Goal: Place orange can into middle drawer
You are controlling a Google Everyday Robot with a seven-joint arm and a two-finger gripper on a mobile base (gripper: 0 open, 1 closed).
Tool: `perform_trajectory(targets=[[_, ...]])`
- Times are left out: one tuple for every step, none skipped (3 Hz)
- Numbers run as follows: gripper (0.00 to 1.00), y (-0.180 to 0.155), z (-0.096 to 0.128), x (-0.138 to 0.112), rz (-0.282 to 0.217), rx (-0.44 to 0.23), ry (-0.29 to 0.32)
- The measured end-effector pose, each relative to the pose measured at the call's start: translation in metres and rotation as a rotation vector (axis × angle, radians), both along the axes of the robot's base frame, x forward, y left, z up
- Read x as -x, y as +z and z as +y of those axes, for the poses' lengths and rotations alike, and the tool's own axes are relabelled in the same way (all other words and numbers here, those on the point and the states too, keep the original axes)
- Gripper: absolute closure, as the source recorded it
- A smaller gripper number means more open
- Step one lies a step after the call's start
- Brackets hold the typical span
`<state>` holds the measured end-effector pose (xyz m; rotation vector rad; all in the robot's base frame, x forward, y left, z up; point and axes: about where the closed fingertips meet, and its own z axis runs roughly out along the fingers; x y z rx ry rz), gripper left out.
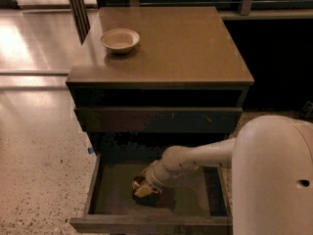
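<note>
- Where the white arm (pixel 195 158) reaches down from the right into the pulled-out middle drawer (pixel 146 224), the gripper (pixel 145 179) sits low over the drawer's tray, left of its centre.
- The gripper's tip meets the orange can (pixel 140 190). Whether it is clamped on the can or only touching it cannot be told, since the wrist covers the contact.
- The orange can lies inside the middle drawer, on or just above the tray floor, with its gold-toned side catching the light. It is apart from both side walls and the front panel.
- Nothing else shows in the visible part of the tray; the arm hides part of the right half.
- Above the open drawer, an upper drawer front (pixel 156 119) is closed flush with the cabinet.
- A round beige bowl (pixel 120 39) stands upright on the brown cabinet top (pixel 195 48), near its back left corner.
- The robot's rounded white body (pixel 274 180) fills the lower right corner.
- The floor (pixel 39 155) is pale speckled stone, with bright glare at upper left; the area right of the cabinet is dark.
</note>
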<state>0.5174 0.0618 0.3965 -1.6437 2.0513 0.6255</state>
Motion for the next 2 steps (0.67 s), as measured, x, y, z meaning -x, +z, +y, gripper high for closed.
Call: perform_trajectory(targets=[[0.27, 0.0, 0.0, 0.0, 0.0, 0.0, 0.0], [0.03, 0.0, 0.0, 0.0, 0.0, 0.0, 0.0]])
